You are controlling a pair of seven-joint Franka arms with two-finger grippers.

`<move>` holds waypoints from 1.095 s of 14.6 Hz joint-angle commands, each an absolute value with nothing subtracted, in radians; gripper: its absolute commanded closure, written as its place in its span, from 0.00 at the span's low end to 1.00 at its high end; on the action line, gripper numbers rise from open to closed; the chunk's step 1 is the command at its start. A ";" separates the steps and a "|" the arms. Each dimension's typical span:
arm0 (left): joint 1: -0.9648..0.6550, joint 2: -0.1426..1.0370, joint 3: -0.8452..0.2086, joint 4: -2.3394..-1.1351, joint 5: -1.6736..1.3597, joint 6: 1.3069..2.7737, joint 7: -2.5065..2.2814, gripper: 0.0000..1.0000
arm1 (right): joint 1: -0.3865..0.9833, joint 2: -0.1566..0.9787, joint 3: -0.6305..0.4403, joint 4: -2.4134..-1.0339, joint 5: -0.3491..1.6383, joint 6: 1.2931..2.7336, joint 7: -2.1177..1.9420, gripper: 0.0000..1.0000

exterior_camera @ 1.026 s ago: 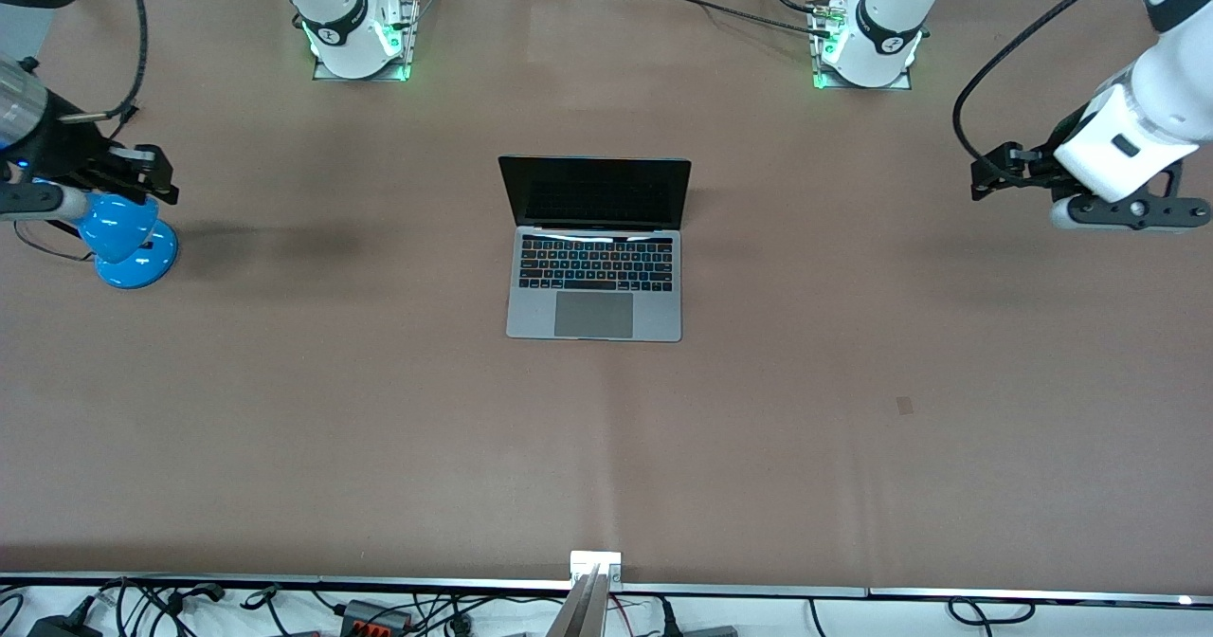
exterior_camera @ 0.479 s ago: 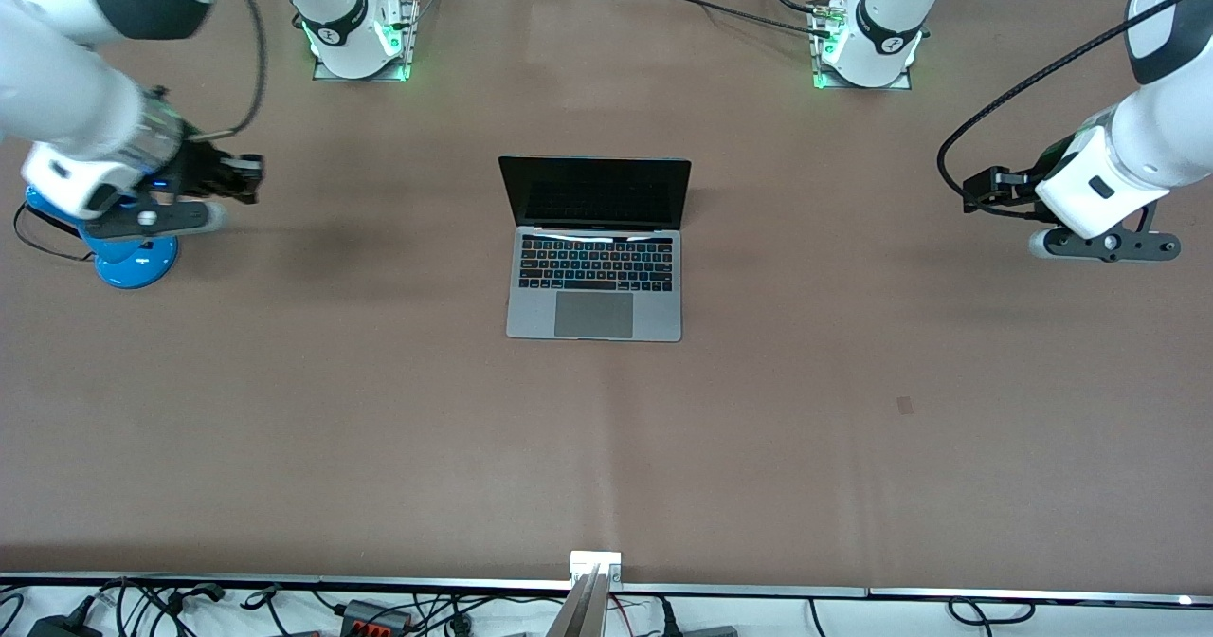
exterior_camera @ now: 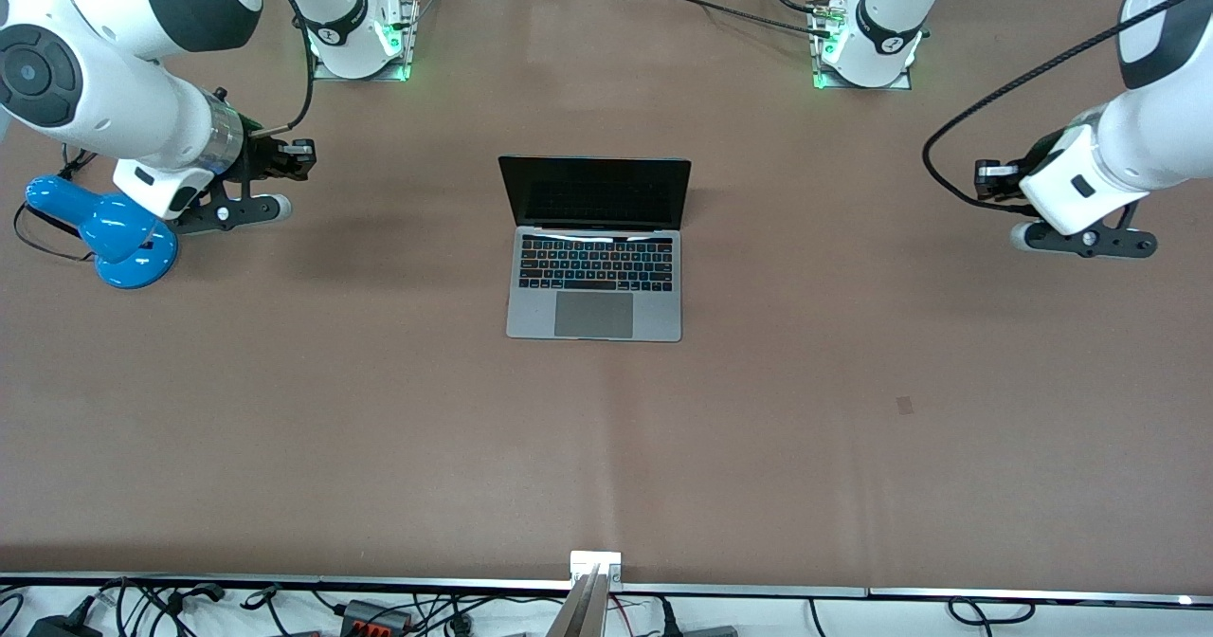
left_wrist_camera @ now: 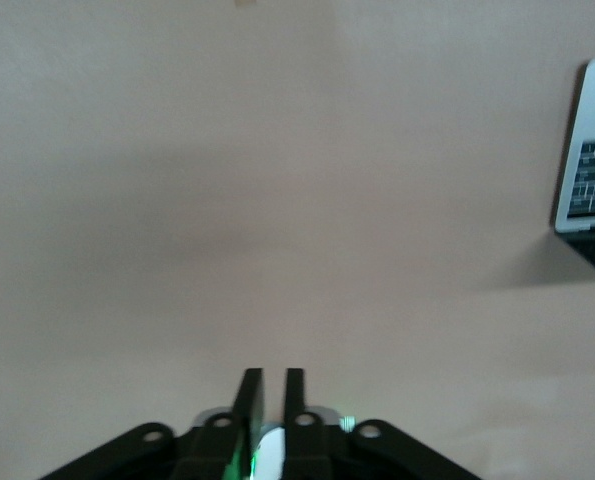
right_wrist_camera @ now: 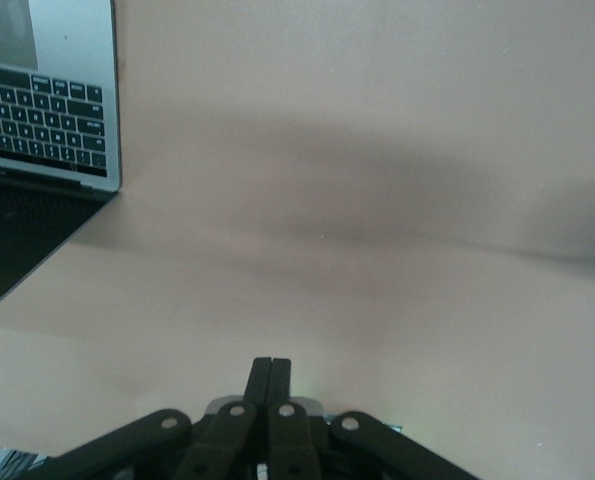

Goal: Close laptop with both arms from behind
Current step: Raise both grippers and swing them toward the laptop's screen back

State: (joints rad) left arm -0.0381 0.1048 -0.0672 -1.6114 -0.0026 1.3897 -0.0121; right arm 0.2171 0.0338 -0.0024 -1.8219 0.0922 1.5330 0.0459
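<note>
The laptop (exterior_camera: 595, 246) lies open in the middle of the table, black screen upright and facing the front camera, keyboard and trackpad showing. My right gripper (exterior_camera: 303, 159) hangs over bare table toward the right arm's end, well apart from the laptop, its fingers (right_wrist_camera: 271, 372) pressed together and empty. My left gripper (exterior_camera: 982, 176) hangs over bare table toward the left arm's end, also well apart, its fingers (left_wrist_camera: 250, 385) a narrow gap apart with nothing between. The laptop's edge shows in the left wrist view (left_wrist_camera: 592, 150) and its keyboard corner in the right wrist view (right_wrist_camera: 47, 110).
A blue rounded object (exterior_camera: 112, 231) with a thin black cord stands on the table near the right arm's end, partly under the right arm. The arm bases (exterior_camera: 360, 40) (exterior_camera: 864, 45) stand farther from the front camera than the laptop. Brown table (exterior_camera: 606, 447) all round.
The right arm has swung in from the table's end toward the laptop, its gripper clearing the blue object. The left gripper has moved slightly toward the laptop. The laptop has not moved.
</note>
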 commanded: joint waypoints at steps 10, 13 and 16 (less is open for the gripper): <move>-0.046 -0.038 -0.280 -1.833 -0.178 1.316 -0.012 0.99 | 0.389 0.069 -0.009 -1.963 0.328 1.540 0.063 1.00; -0.044 -0.103 -0.348 -1.932 -0.254 1.339 -0.014 0.99 | 0.497 0.071 -0.009 -2.002 0.353 1.610 0.136 1.00; -0.041 -0.191 -0.420 -2.067 -0.330 1.417 -0.015 0.99 | 0.626 0.089 -0.009 -2.010 0.353 1.678 0.280 1.00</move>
